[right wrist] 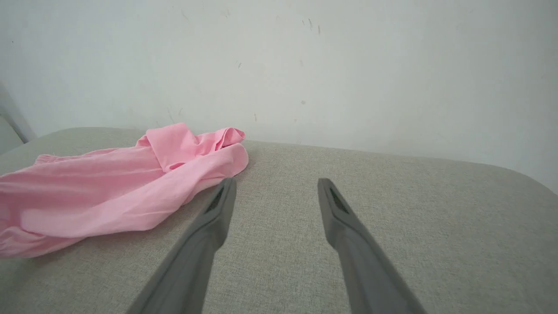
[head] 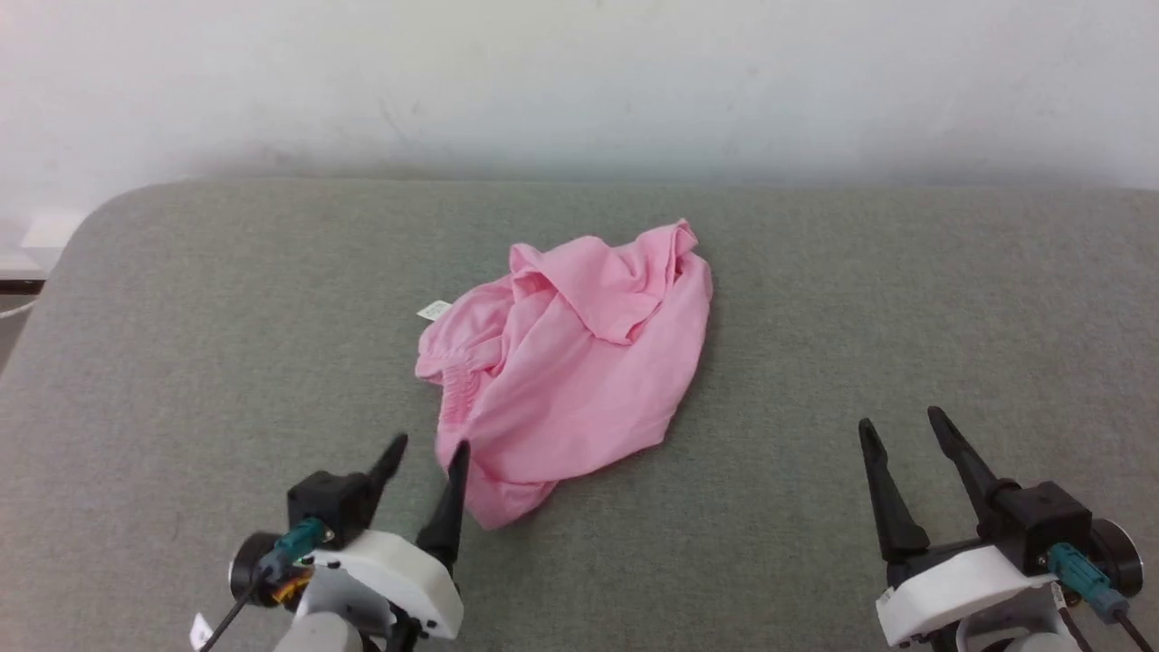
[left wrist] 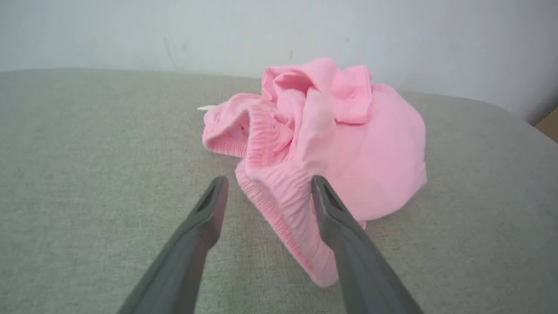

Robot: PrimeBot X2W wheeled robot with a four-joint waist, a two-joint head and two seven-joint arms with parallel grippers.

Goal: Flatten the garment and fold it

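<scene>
Grey surface (head: 815, 317), garment (head: 579, 362), illegible white label (head: 434, 311)

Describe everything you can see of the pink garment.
The garment is light pink, thin, soft-looking cloth, crumpled in a loose heap, not flattened or folded. A gathered elastic waistband curls along its near-left edge; a small white label sticks out at its left. Its far part is bunched into folds. It lies on the grey fabric surface. The left gripper is open, its fingers either side of the waistband; contact is unclear.
</scene>
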